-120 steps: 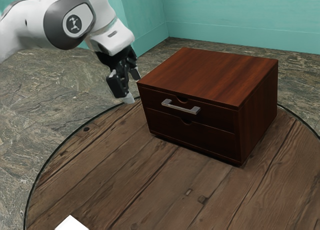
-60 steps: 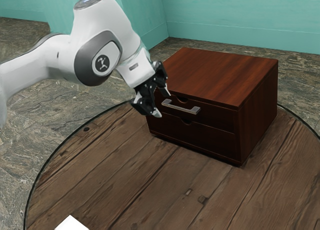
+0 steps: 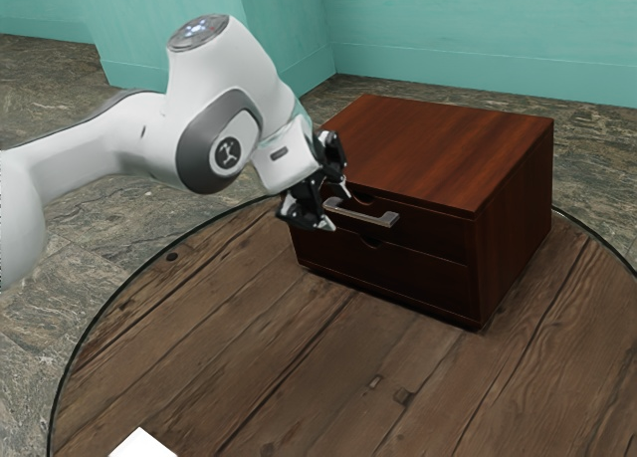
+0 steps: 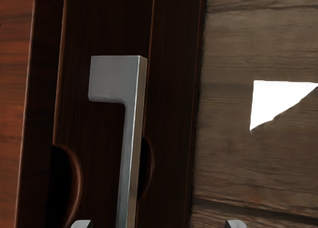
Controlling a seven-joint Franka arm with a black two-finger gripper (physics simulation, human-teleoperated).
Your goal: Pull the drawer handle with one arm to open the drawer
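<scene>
Open gripper (image 3: 328, 203) at the end of the handle (image 3: 363, 213) toward the exterior view's left, one finger above the bar and one below, neither pressing on it. In the wrist view, two fingertips (image 4: 82, 223) at the picture's edge, the silver bar running between them, nearer one than the other.

Judging from that: centre first, to land both pads on the bar together and avoid twisting it. Slide a little further along toward the bar's middle; avoid pulling from the very end, likely to skew the drawer in its runners. Reach in deep enough to get the pads well around the bar, using the scooped recess behind it, without bumping the wood. Then close firmly and draw straight out, square to the drawer front and level with the table, never upward or sideways.

Upper drawer (image 3: 428, 228) shut, flush with the lower drawer (image 3: 398, 268) in the dark wooden cabinet (image 3: 438, 143). Cabinet standing on the round plank table (image 3: 249, 347), not visibly fastened, so pull smoothly to avoid dragging the whole box along. White scrap (image 3: 139, 444) at the table's near edge, well apart from the pull path. Beyond, stone floor (image 3: 80, 178) and teal wall (image 3: 478, 19).
</scene>
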